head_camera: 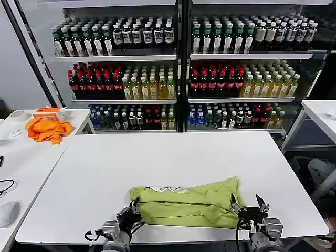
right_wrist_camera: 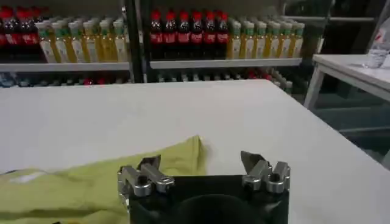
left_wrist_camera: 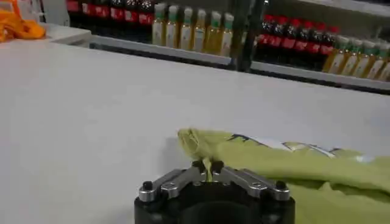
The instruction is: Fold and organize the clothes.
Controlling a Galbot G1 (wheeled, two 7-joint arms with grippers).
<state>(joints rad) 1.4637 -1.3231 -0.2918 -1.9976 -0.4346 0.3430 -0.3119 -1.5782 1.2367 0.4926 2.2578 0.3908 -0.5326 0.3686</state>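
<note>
The lime-green cotton T-shirt (head_camera: 186, 203), bunched on the white table (head_camera: 157, 157), is pinched by the closed left gripper (head_camera: 132, 209); the right gripper (head_camera: 247, 203) is held spread beside it.

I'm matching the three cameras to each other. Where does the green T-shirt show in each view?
Head view: green T-shirt, near table edge, between both grippers.
Left wrist view: beyond the gripper.
Right wrist view: under one finger.
Shared landmark: bottle shelves.

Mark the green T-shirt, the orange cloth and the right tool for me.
Green T-shirt (head_camera: 184, 207), head view, middle of the folded body.
Orange cloth (head_camera: 48, 129), head view, centre of the heap.
Right tool (head_camera: 247, 203), head view, between its open fingertips.
</note>
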